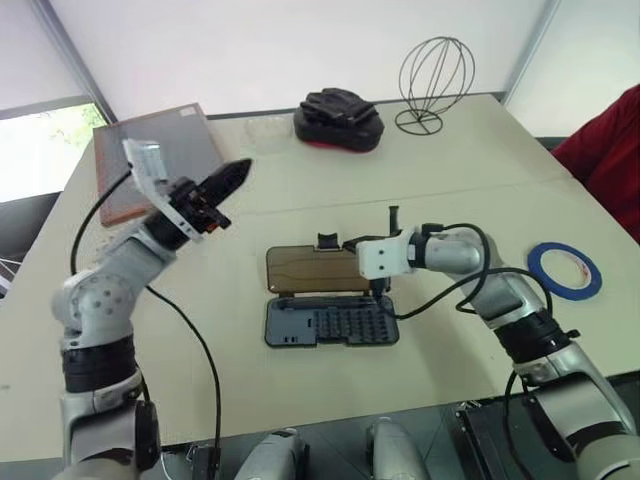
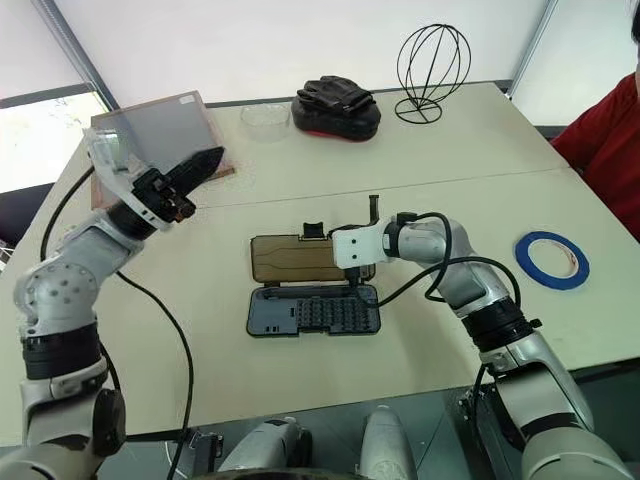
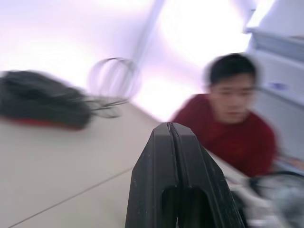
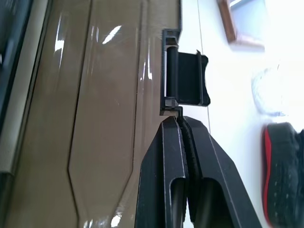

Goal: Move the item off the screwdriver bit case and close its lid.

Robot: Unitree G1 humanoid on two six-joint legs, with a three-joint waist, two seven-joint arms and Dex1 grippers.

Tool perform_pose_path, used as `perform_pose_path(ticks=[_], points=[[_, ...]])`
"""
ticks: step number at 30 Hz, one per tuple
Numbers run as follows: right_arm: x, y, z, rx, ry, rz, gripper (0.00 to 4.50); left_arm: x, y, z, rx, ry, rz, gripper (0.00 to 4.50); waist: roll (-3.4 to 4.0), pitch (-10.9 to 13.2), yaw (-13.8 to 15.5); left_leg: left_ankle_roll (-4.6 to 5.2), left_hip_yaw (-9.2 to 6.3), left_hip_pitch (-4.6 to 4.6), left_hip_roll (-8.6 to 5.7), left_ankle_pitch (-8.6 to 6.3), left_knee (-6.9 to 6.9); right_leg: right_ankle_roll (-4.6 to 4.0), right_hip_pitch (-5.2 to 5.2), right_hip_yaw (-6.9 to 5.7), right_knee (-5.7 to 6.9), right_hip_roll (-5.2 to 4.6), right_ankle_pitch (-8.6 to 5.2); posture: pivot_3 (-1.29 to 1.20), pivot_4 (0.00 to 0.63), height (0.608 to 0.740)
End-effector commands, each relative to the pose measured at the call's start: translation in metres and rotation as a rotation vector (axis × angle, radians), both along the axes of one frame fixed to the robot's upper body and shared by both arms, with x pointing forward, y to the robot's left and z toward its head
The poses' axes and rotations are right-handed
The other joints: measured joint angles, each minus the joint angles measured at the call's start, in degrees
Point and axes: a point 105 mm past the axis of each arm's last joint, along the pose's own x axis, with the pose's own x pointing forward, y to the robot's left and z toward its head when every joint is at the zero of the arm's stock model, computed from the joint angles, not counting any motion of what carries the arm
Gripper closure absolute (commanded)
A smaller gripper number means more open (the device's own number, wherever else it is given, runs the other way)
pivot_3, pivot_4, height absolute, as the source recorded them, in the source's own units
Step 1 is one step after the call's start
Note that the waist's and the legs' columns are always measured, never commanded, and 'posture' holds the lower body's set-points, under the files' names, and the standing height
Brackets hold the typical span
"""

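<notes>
Now, with the tape [image 1: 566, 270] off the case [image 1: 330, 323], the right gripper [image 4: 179, 121], fingers together, noses the latch of the open lid [image 1: 308, 269], which needs flipping shut; the left gripper's [image 1: 232, 176] fingers are also together.

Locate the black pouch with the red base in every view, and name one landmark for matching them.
Left eye view: black pouch at the table's far edge, left of the wire stand.
Right eye view: pouch far, centre, same neighbour.
Left wrist view: blurred pouch, beside the stand.
Right wrist view: pouch's edge, beyond the lid.
Shared landmark: the wire stand.
</notes>
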Motion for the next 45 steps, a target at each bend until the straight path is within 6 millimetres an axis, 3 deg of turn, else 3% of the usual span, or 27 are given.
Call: perform_pose_path(ticks=[1, 6, 14, 17, 20, 24, 33, 36, 39, 42, 45], points=[[0.006, 0.004, 0.019, 0.020, -0.073, 0.007, 4.46, 0.012, 0.010, -0.058, 0.321, 0.086, 0.041, 4.50, 0.01, 0.0, 0.1, 0.00, 0.01, 0.01, -0.01, 0.00, 0.01, 0.00, 0.01, 0.00, -0.01, 0.00, 0.00, 0.00, 0.150, 0.740], [0.007, 0.010, 0.013, 0.025, -0.057, 0.015, 4.46, 0.016, -0.007, -0.104, 0.405, 0.145, -0.082, 4.50, -0.03, 0.0, 0.6, 0.00, -0.05, -0.05, -0.05, 0.00, 0.10, 0.00, 0.05, -0.05, -0.03, -0.01, 0.00, 0.00, 0.150, 0.740], [0.011, 0.015, 0.013, 0.042, -0.041, 0.010, 4.46, 0.025, -0.035, -0.112, 0.337, 0.137, -0.234, 4.50, -0.16, 0.1, -0.1, 0.00, -0.02, -0.05, -0.03, 0.00, 0.08, 0.00, 0.00, -0.05, 0.00, -0.02, 0.00, 0.00, 0.150, 0.740], [0.011, 0.015, 0.015, 0.046, -0.044, 0.004, 3.66, 0.026, -0.042, -0.107, 0.303, 0.128, -0.275, 4.50, -0.16, 0.1, -0.1, 0.00, -0.02, -0.07, -0.02, 0.00, 0.08, 0.01, -0.03, -0.05, 0.01, -0.02, 0.00, 0.00, 0.150, 0.740], [0.010, 0.015, 0.020, 0.046, -0.060, 0.003, 2.13, 0.026, -0.047, -0.103, 0.284, 0.129, -0.310, 4.50, -0.17, 0.1, 0.0, 0.00, -0.03, -0.12, -0.03, 0.00, 0.09, 0.01, -0.07, -0.05, 0.01, -0.02, 0.00, 0.00, 0.150, 0.740], [0.005, 0.008, 0.042, 0.044, -0.130, -0.019, 0.03, 0.029, -0.048, -0.091, 0.216, 0.133, -0.344, 4.50, -0.22, 0.2, 0.3, 0.00, -0.05, -0.19, -0.05, 0.00, 0.14, 0.01, -0.09, -0.06, 0.02, -0.02, 0.00, 0.00, 0.150, 0.740], [-0.052, -0.051, 0.140, 0.286, -0.086, -0.237, 0.03, 0.011, -0.062, -0.074, 0.322, 0.115, -0.610, 4.50, -0.23, 0.2, 0.3, 0.01, -0.15, -1.01, -0.09, 0.00, 0.26, 0.02, -0.75, -0.17, 0.08, -0.07, 0.01, 0.00, 0.150, 0.740], [-0.056, -0.052, 0.133, 0.304, -0.042, -0.263, 0.03, 0.026, -0.056, -0.066, 0.345, 0.091, -0.537, 4.50, -0.24, 0.2, 0.3, 0.01, -0.15, -0.97, -0.09, 0.00, 0.28, 0.02, -0.69, -0.17, 0.03, -0.08, 0.01, 0.00, 0.150, 0.740], [-0.051, -0.043, 0.110, 0.295, 0.015, -0.257, 0.03, 0.039, -0.048, -0.051, 0.343, 0.053, -0.460, 4.50, -0.28, 0.2, 0.3, 0.01, -0.13, -0.95, -0.07, 0.00, 0.35, 0.02, -0.64, -0.16, 0.03, -0.08, 0.01, 0.00, 0.150, 0.740], [-0.039, -0.031, 0.093, 0.334, 0.078, -0.242, 0.03, 0.020, -0.045, -0.036, 0.364, 0.006, -0.536, 4.50, -0.26, 0.2, -0.1, 0.01, -0.03, -0.95, -0.07, 0.00, 0.31, 0.02, -0.73, -0.11, 0.10, -0.14, 0.01, 0.00, 0.150, 0.740], [-0.024, -0.028, 0.078, 0.325, 0.115, -0.235, 0.03, -0.022, -0.044, -0.045, 0.495, 0.008, -0.653, 4.50, -0.24, 0.2, -1.1, 0.01, -0.01, -0.96, -0.05, 0.00, 0.17, 0.03, -0.80, -0.10, 0.18, -0.17, 0.02, 0.00, 0.150, 0.740]])
